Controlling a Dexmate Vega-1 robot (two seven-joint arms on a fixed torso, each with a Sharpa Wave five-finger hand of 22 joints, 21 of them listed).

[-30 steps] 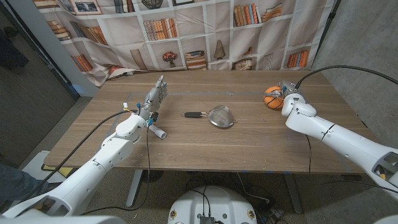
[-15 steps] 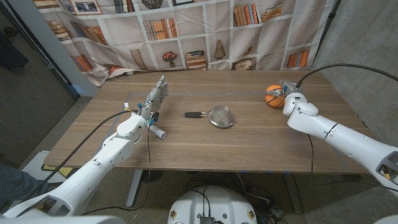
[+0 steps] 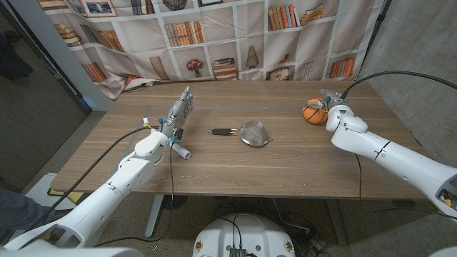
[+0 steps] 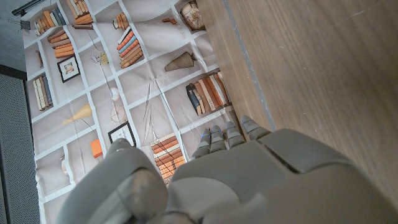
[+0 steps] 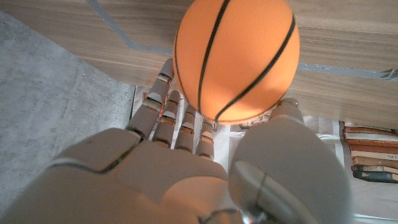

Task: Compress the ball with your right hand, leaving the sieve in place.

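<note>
- Ball point(image 3: 313, 112): at the table's far right, well apart from the sieve point(image 3: 253, 133).
- Right hand point(image 3: 333, 108): fingers opening to release the ball point(image 5: 235, 57); looks light, soft, smooth.
- Left hand point(image 3: 178, 111): fingers released, grasping nothing.

Your right hand point(image 3: 330, 108) covers the upper right of the ball point(image 3: 313, 111) in the head view, so you cannot tell there how the fingers meet it. In the right wrist view the ball's point(image 5: 235, 57) top is cut by the picture's edge, and the fingertips point(image 5: 166, 73) pass behind it. The sieve's point(image 3: 253, 133) mesh is too small to make out.
</note>
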